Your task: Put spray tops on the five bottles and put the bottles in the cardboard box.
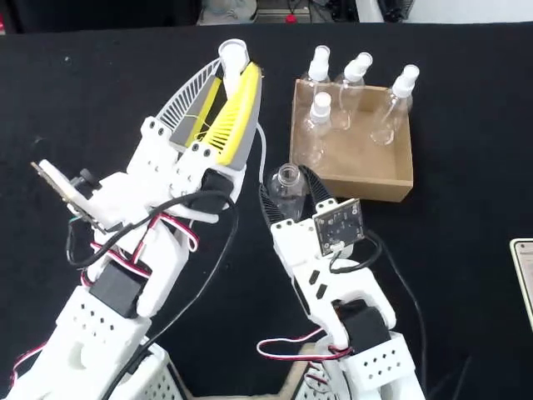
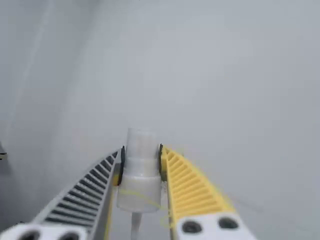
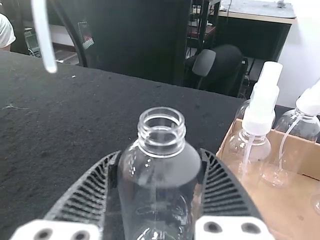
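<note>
The left gripper point(image 1: 236, 73) clenches a spray top point(image 2: 142, 172) between its jaws. The right gripper point(image 3: 160, 159) grasps the 5th bottle point(image 1: 287, 182) upright between its jaws, likely steadying it for capping.

- A black cloth-covered surface point(image 1: 100, 83) stretched across nearly the whole high view.
- A pale flat object with a light rim point(image 1: 523, 279) lay at the surface's right edge, cut off by the frame; what it was could not be told.
- A black office chair point(image 3: 216, 67) stood just beyond the surface's far edge, its back turned toward the surface.
- A desk with a light top point(image 3: 250, 12) stood farther behind the surface, past the chair.
- A thin pale speck of lint point(image 3: 10, 106) lay on the surface, well in from its far edge.
</note>
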